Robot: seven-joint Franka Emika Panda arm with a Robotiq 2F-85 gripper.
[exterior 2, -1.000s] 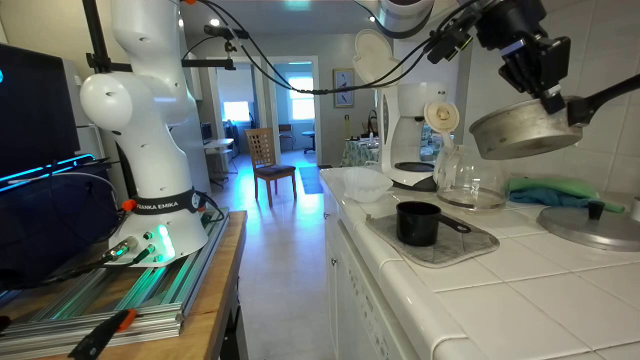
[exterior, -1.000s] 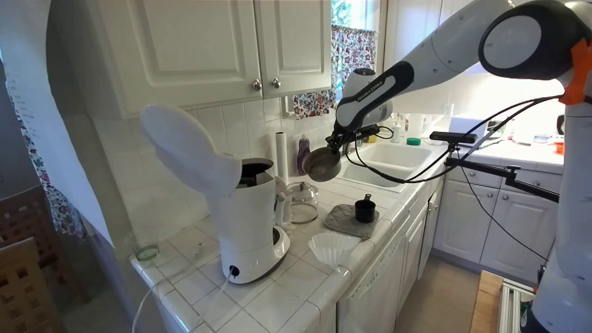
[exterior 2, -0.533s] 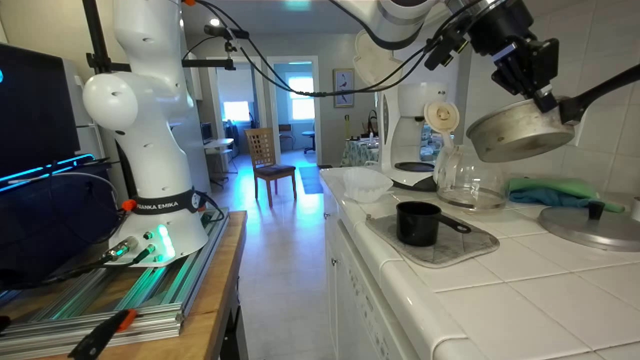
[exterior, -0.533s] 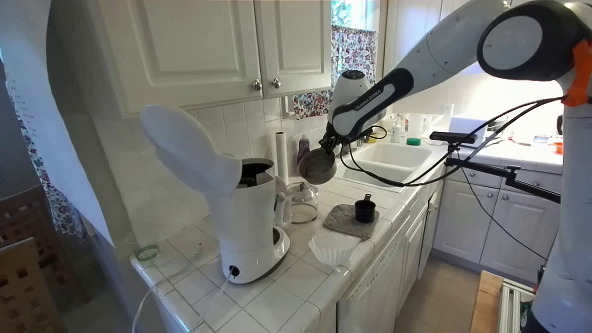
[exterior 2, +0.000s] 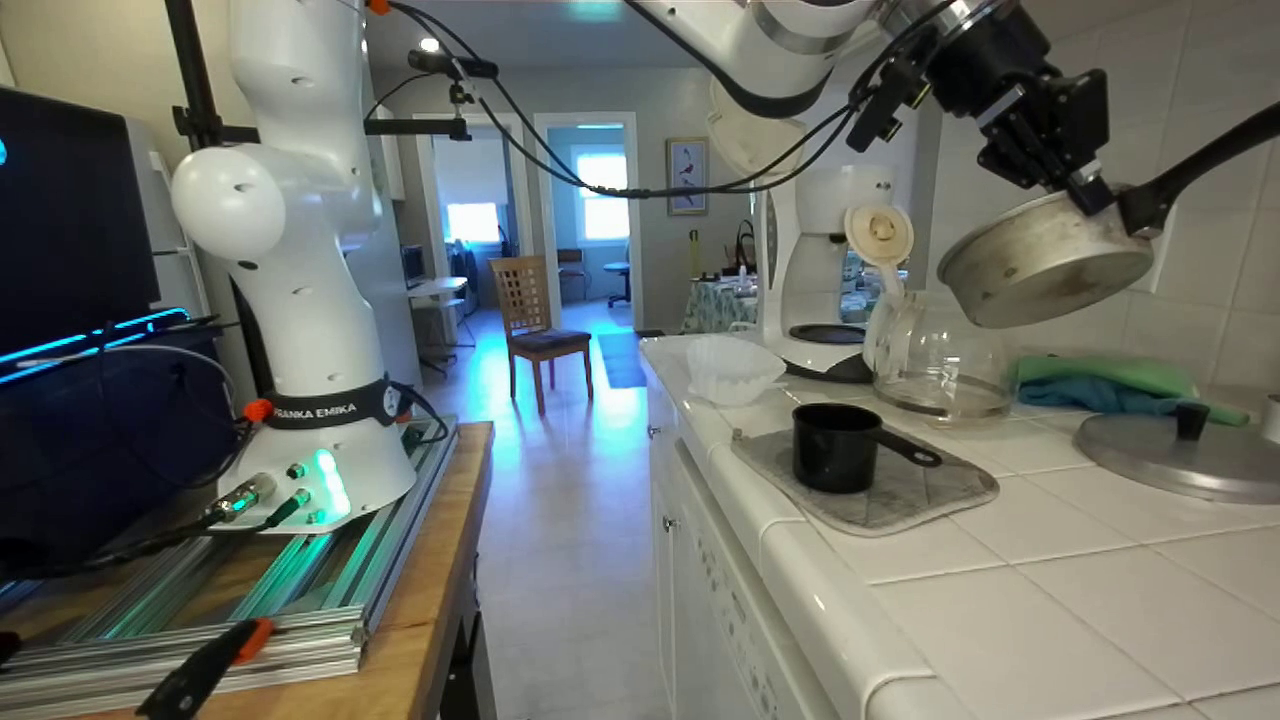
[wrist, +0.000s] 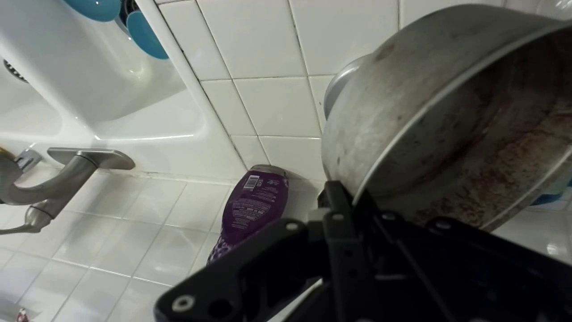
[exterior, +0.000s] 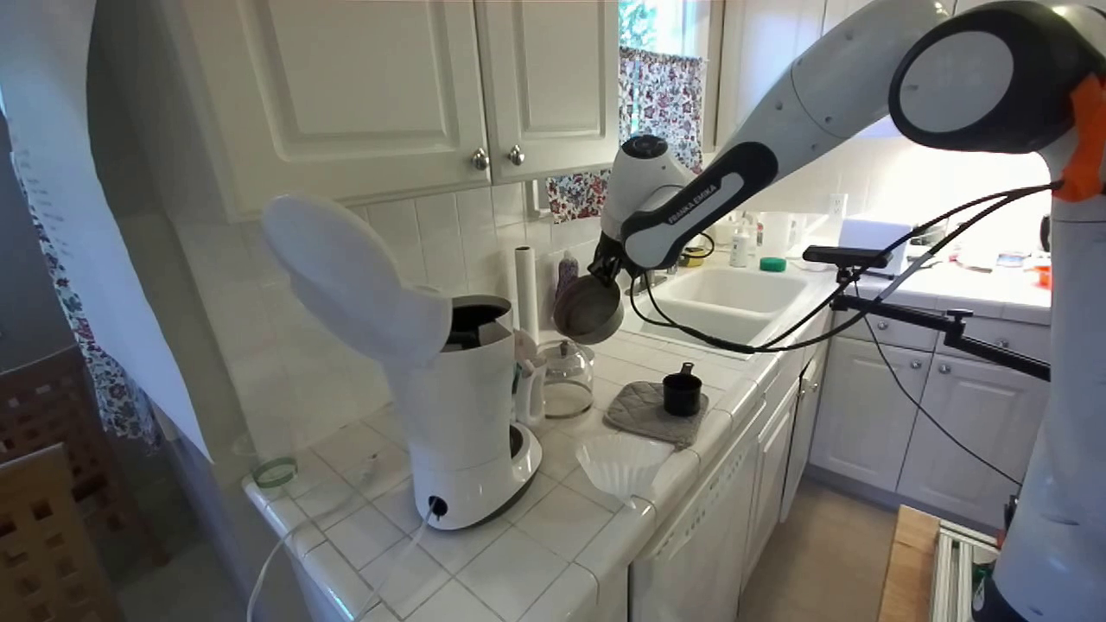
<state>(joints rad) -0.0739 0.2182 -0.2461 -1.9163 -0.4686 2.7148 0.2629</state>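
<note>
Pan [exterior 2: 1045, 265] hangs tilted, rim clamped in the gripper [wrist: 351, 198], open air between it and the counter [exterior 2: 1050, 625]; I read FRANKA EMIKA on the arm [exterior: 829, 99].

"FRANKA EMIKA" on the black arm panel [exterior: 693, 206] (likewise, black base band [exterior 2: 338, 408]).

- In an ext. view, upper R: pan [exterior 2: 1045, 262] in gripper [exterior 2: 1080, 192], above counter [exterior 2: 1050, 620].
- Same view, R of ctr: cup [exterior 2: 838, 450] on mat [exterior 2: 905, 497]; filter [exterior 2: 735, 370] behind, to L.
- Carafe [exterior 2: 945, 360] R of coffee maker [exterior 2: 795, 260]; lid [exterior 2: 1185, 455] far R.
- Wrist view: sink [wrist: 196, 156] upper L, bottle [wrist: 257, 203] lower ctr, pan R.
</note>
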